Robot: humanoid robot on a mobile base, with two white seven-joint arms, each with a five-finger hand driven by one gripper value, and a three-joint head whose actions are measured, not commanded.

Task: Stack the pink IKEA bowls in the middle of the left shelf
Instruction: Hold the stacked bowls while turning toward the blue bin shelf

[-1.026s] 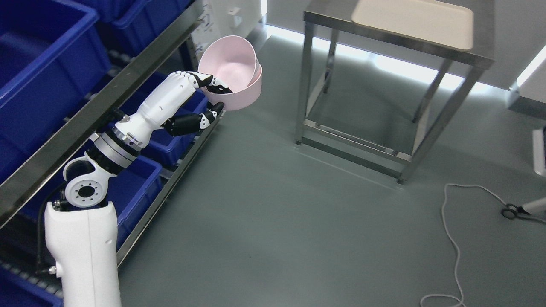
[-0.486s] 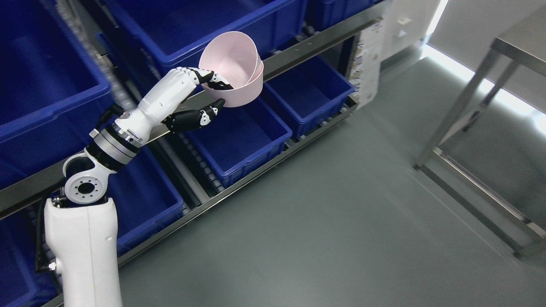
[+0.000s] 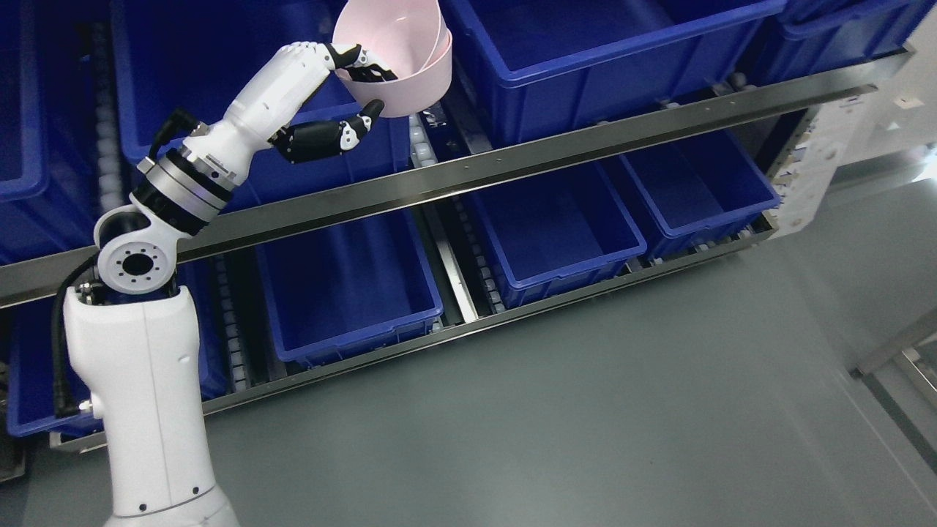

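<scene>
- The left arm is seen rising from the lower left corner, white forearm angled up and to the right; no right arm is in view.
- The left robot hand [image 3: 350, 94] is closed on the pink bowls [image 3: 395, 62]: fingers [image 3: 366, 71] are hooked over the near rim and into the bowl, the thumb is pressed under the outer wall.
- The bowls appear nested, a second rim showing at the right edge, and are held tipped, mouth turned up and towards the camera, at the top of the picture.
- The steel shelf rail [image 3: 556, 150] is passed below and in front of the load.
- Beyond it, the blue bin [image 3: 585, 66] lies just right of the bowls; a placing move is judged to run rightward and inward.
</scene>
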